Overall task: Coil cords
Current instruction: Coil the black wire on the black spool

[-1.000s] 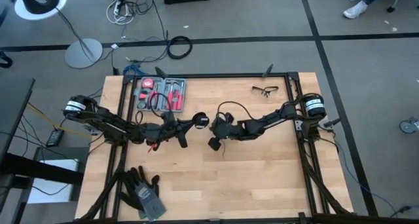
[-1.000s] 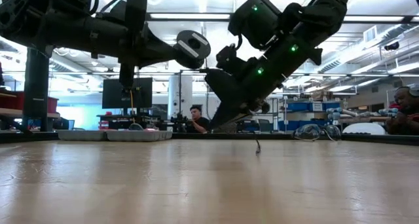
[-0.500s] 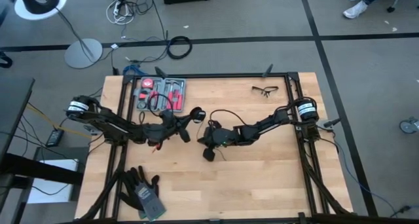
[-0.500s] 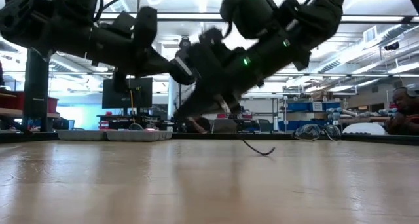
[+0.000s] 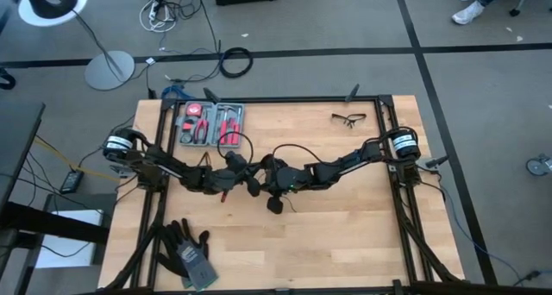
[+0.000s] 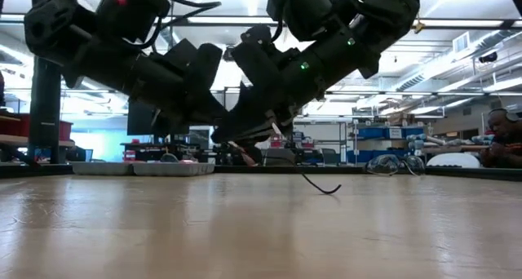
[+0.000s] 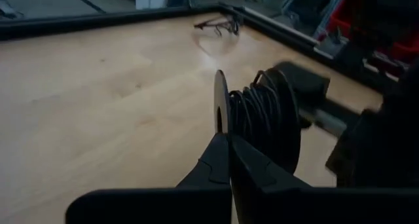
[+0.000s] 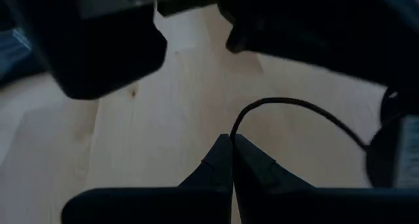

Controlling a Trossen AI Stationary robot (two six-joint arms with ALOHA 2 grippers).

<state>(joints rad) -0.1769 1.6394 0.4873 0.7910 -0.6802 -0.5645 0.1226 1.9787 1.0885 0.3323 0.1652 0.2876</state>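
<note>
The cord is thin and black, and part of it is wound into a bundle (image 7: 262, 112) behind a flat round puck (image 7: 219, 106). My left gripper (image 7: 227, 139) is shut on the puck at mid-table (image 5: 250, 172). Right beside it, my right gripper (image 8: 231, 140) is shut on a free stretch of the cord (image 8: 288, 106) (image 5: 291, 148), which curves slackly to the puck. A loose cord end (image 6: 322, 186) rests on the wood below the right gripper (image 5: 269, 178). Both grippers hover above the table (image 6: 245, 230). My left gripper pinches the puck's thin rim (image 7: 220, 129) between its two fingertips, slanting slightly down from the table's left. The puck stands on edge, lifted clear, with the wound cord beside it. My right gripper pinches a single strand of the cord (image 8: 234, 129) at its fingertips, slanting down from the table's right. The strand curves away slack from the fingers.
A tool tray (image 5: 211, 122) sits at the far left, safety glasses (image 5: 349, 118) at the far right, dark gloves (image 5: 190, 252) at the near left corner. Bare wood lies toward the near edge. People sit in the room beyond (image 6: 502, 140).
My left gripper has sunk and tipped lower while carrying the puck toward mid-table. My right gripper has moved toward the table's left and rolled, closing up beside the left gripper. The cord's loose end has come to lie on the wood.
</note>
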